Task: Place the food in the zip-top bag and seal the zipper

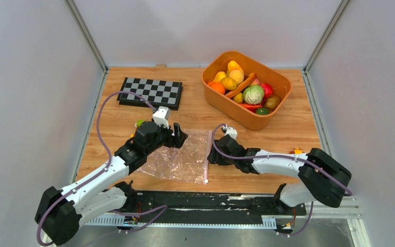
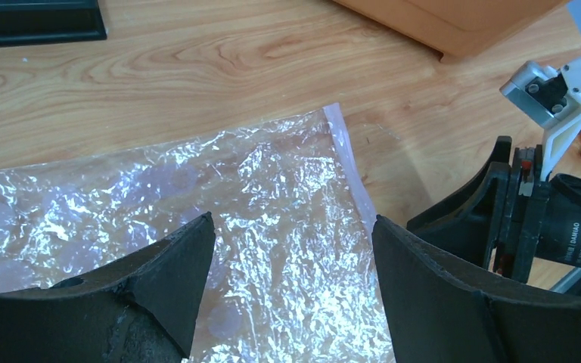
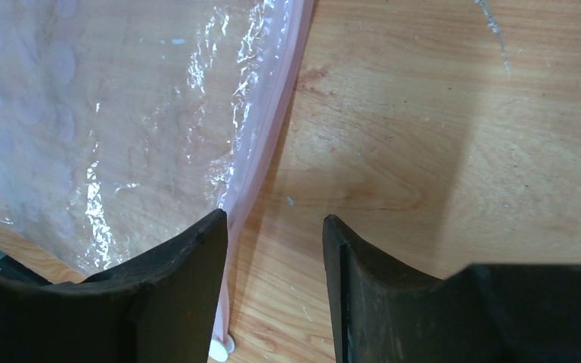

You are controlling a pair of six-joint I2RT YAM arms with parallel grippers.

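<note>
Your left gripper (image 2: 291, 227) hangs wide open and empty over the flat bag (image 1: 180, 159) at frame centre, right gripper (image 3: 274, 219) part-open, gripping nothing, at the zipper (image 3: 265, 144), probably to lift the mouth, since food (image 1: 247, 87) sits in the tub (image 1: 236, 114) upper right.

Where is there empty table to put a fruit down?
Bare wood lies between the checkerboard and the orange tub, and on the right between the tub and the right arm. It is crowded in the middle, where the left gripper and the right gripper are at the zip-top bag.
</note>
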